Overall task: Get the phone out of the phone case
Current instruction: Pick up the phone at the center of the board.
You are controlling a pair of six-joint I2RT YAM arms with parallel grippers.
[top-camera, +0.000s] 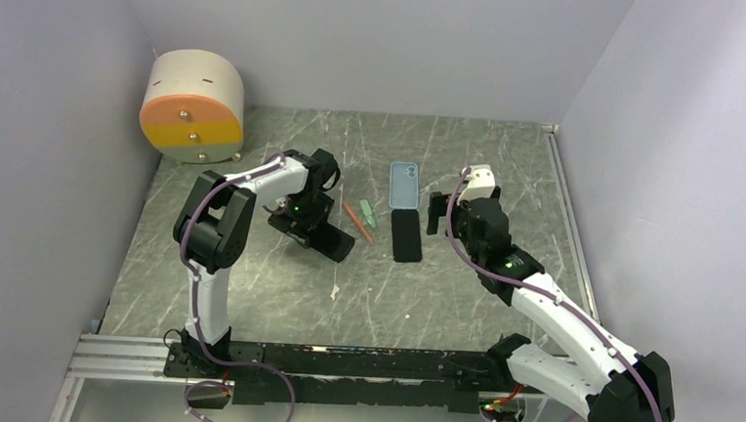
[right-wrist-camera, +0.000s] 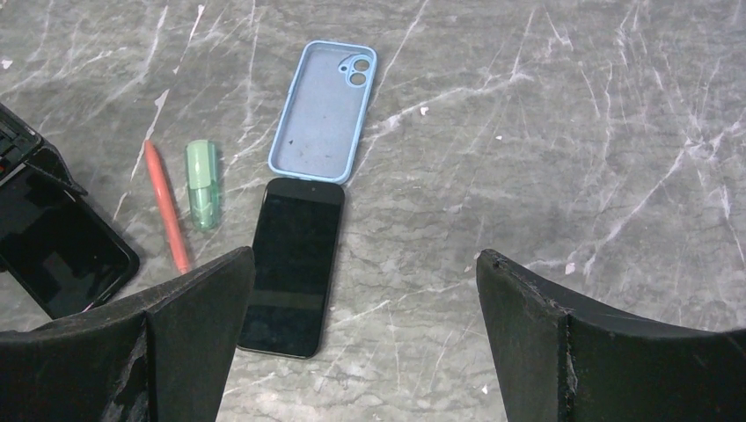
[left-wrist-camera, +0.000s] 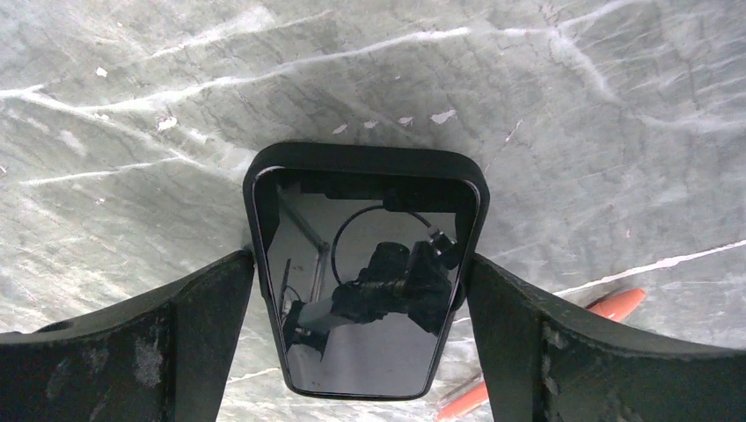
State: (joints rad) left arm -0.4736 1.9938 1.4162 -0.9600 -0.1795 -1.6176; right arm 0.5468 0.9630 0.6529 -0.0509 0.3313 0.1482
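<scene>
Left jaws wide open, just starting to close on the long sides of the phone in black case [left-wrist-camera: 365, 272], screen-up, left of centre on the bench [top-camera: 442, 303]; cannot tell if it is lifted. Right jaws released, wide apart, hovering right of centre, touching nothing. Mid-bench lies a bare phone [right-wrist-camera: 292, 264], with the empty blue case [right-wrist-camera: 322, 110] end to end just beyond it toward the far edge. Red pen [right-wrist-camera: 165, 207] and green tube [right-wrist-camera: 201, 183] lie between the two phones. Orange-yellow drum [top-camera: 192, 107] in the far left corner.
</scene>
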